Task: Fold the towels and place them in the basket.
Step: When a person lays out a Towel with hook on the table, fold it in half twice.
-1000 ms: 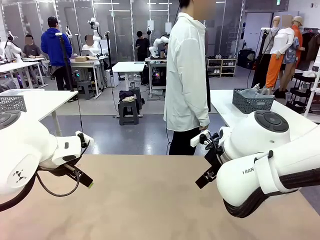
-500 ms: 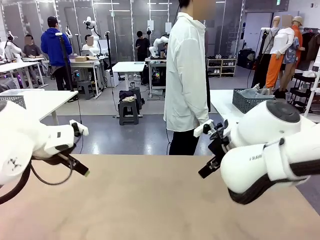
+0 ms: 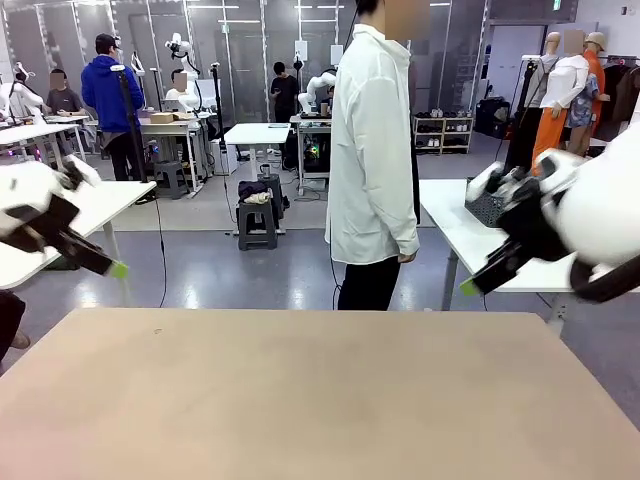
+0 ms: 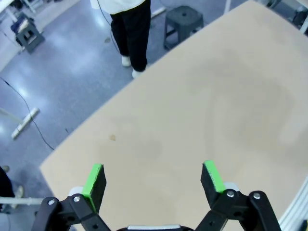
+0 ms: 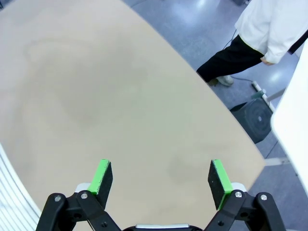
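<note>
Towels: you cannot tell from these views where they lie. Front view: your left gripper point(image 3: 116, 268) and right gripper point(image 3: 468, 288) hang high at either side, fingers slanting down and inward above the tan table point(image 3: 300, 400). What looks like a corner of the dark mesh basket point(image 3: 478, 210) sits on the white side table point(image 3: 445, 215) just behind the right gripper, so that arm is probably the nearer. Left wrist view: green pads point(image 4: 96, 175) spread wide, nothing between. Right wrist view: jaws likewise spread and empty; the person point(image 5: 274, 24) stands beyond the far edge.
</note>
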Available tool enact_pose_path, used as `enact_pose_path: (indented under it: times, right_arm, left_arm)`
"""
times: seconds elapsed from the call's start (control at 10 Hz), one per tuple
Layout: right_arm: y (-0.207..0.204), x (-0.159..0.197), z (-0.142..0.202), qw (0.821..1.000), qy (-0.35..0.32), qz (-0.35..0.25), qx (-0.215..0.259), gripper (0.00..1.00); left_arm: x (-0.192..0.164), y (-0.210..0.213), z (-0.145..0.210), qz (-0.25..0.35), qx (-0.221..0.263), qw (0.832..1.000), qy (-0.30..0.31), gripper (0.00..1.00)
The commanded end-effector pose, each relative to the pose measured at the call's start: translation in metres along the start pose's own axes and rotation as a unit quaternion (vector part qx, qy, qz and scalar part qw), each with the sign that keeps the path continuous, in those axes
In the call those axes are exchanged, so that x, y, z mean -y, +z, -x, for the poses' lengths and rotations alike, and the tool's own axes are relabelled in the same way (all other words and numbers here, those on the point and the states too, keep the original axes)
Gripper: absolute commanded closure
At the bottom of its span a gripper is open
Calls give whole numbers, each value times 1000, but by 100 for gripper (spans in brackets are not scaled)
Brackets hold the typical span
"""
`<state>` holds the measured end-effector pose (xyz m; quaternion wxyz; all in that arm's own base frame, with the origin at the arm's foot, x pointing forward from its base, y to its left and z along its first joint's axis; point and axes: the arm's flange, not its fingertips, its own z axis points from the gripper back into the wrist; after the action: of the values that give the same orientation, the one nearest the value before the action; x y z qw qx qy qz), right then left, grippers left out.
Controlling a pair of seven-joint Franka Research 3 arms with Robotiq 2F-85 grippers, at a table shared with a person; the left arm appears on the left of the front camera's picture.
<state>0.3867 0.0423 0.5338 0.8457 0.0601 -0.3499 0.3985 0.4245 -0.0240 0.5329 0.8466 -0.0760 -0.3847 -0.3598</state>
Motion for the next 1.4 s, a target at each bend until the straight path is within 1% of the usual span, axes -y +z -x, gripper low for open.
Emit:
enact_pose_path:
  times: [0.0, 0.1, 0.3, 0.5, 0.6, 0.9, 1.1, 1.3]
  right_arm:
    - [46, 18, -1, 999, 23, -16, 25, 0]
    - [69, 22, -3, 998, 36, -26, 35, 0]
    - [111, 30, -7, 996, 58, -35, 59, 0]
    - [155, 35, -3, 993, 79, -40, 79, 0]
    - [171, 40, -1, 992, 91, -34, 85, 0]
    - [208, 51, 6, 988, 104, -38, 110, 0]
    - [229, 53, 9, 986, 107, -55, 115, 0]
    - [251, 52, 11, 986, 111, -53, 115, 0]
  left_arm:
    - [-30, 42, -8, 27, 30, 999, -28, 0]
    - [-41, 67, -11, 33, 42, 998, -45, 0]
    - [-60, 104, -14, 40, 65, 994, -72, 0]
    - [-75, 145, -15, 35, 89, 991, -97, 0]
    - [-82, 160, -15, 34, 100, 989, -107, 0]
    - [-95, 199, -11, 27, 98, 987, -128, 0]
    - [-96, 218, -8, 20, 112, 981, -155, 0]
    - [-95, 235, -10, 9, 129, 978, -166, 0]
